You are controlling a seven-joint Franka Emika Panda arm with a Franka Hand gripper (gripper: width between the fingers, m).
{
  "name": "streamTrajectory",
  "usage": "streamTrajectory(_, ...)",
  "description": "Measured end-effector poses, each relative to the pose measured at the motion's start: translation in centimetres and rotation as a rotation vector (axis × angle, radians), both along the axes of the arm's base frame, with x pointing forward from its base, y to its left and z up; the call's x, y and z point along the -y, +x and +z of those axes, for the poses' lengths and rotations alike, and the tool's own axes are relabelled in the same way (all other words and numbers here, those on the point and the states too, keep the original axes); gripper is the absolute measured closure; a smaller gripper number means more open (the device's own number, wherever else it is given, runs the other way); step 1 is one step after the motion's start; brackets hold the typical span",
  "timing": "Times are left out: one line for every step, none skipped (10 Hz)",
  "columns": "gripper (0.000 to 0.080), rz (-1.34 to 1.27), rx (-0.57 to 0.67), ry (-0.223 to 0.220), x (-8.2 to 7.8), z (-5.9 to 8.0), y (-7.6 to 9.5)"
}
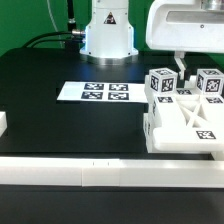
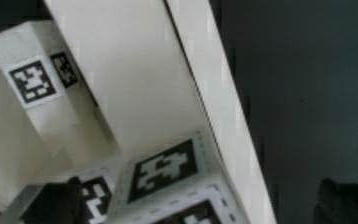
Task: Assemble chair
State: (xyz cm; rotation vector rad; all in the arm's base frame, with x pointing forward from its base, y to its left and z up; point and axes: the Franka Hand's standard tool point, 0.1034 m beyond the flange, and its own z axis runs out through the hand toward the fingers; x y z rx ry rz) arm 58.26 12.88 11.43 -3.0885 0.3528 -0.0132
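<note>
Border rail (image 1: 110, 178): lying along the worktop's (image 1: 60, 120) near edge.
Chair (image 1: 185, 118): sitting at the exterior view's right, tagged posts standing up.
Marker board (image 1: 95, 92): lying flat mid-worktop.
Pincer (image 1: 181, 68): hovering over the chair, fingers standing apart, gripping nothing.

The exterior view faced the tabletop (image 1: 60, 120) from beyond its near rail; the wrist view looked closely down onto the chair (image 1: 185, 115), which both shared.
</note>
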Motion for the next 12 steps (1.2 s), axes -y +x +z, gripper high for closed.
streamTrajectory(0.0151,0.062,0.002,-0.004,0.01,-0.01,0.00)
streamTrajectory(0.0151,0.150,0.006,-0.006,0.19,-0.03,0.03)
streamTrajectory(0.0151,0.220,0.007,-0.007,0.37,-0.06,0.04)
streamTrajectory(0.0151,0.264,0.008,-0.007,0.53,-0.11,0.05)
streamTrajectory(0.0261,0.263,0.008,-0.007,0.51,-0.10,0.05)
streamTrajectory(0.0397,0.263,0.008,-0.007,0.51,-0.10,0.05)
streamTrajectory(0.0397,0.247,0.008,-0.006,0.51,-0.10,0.06)
streamTrajectory(0.0517,0.239,0.008,-0.006,0.52,-0.10,0.06)
streamTrajectory(0.0517,0.239,0.008,-0.006,0.52,-0.10,0.06)
streamTrajectory(0.0517,0.201,0.007,-0.002,0.47,-0.11,0.04)
streamTrajectory(0.0517,0.042,0.005,0.013,0.44,-0.13,-0.01)
streamTrajectory(0.0517,-0.073,0.009,0.023,0.46,-0.16,-0.01)
